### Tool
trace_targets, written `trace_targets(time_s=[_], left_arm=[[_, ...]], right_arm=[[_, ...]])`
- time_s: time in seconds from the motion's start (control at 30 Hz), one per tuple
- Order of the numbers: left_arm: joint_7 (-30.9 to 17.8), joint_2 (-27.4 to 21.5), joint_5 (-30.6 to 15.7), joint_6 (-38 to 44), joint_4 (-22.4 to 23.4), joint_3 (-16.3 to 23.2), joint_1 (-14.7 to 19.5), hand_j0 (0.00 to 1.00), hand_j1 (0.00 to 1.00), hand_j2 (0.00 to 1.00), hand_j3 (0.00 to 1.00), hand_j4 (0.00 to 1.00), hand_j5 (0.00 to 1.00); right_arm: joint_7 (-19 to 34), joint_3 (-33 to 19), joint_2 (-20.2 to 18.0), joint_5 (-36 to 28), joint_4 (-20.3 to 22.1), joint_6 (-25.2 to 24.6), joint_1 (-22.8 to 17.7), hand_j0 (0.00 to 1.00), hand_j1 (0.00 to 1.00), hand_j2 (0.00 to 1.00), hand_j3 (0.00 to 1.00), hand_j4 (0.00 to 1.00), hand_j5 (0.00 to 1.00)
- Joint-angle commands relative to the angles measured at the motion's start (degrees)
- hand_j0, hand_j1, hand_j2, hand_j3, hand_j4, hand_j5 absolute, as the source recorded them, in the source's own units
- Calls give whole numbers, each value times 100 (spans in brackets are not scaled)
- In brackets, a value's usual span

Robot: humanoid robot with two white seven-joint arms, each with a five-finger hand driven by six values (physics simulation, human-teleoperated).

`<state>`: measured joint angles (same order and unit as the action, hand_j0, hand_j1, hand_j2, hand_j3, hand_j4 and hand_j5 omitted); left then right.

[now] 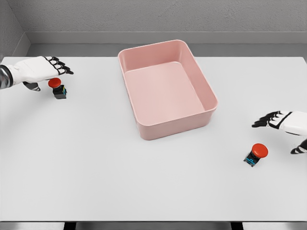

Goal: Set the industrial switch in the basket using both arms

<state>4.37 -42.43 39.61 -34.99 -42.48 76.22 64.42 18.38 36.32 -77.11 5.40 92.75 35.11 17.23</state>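
Right hand [280,125] open, fingers spread, holding nothing; one red-capped switch [255,155] sits on the desk [96,182] just below-left of it, apart. Pink basket [167,88] mid-desk, between both hands. Far left: left hand [41,71] open, hovering over second switch [58,88], not gripping it.
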Motion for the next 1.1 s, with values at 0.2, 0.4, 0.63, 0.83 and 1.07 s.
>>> trace_targets(time_s=[0.2,0.4,0.63,0.83,1.07], left_arm=[[3,139,47,-1,-50,138,9,100,100,100,100,100,100],[12,139,205,-1,-50,138,18,100,100,100,100,100,100],[20,86,337,-1,-50,138,9,100,100,100,100,100,100],[29,130,671,-1,-50,130,61,100,100,100,100,100,100],[20,244,926,-1,-191,130,114,100,100,100,100,100,100]], right_arm=[[-36,-38,-243,-39,420,-11,-62,100,100,100,100,100,100],[-54,-29,29,-39,499,-11,-44,100,100,100,100,100,100],[-1,-20,118,-39,499,-11,-159,100,100,100,100,100,100],[16,-11,118,-39,507,-11,-238,100,100,100,100,100,100],[139,-11,451,-39,499,-11,-167,100,100,100,100,100,100]])
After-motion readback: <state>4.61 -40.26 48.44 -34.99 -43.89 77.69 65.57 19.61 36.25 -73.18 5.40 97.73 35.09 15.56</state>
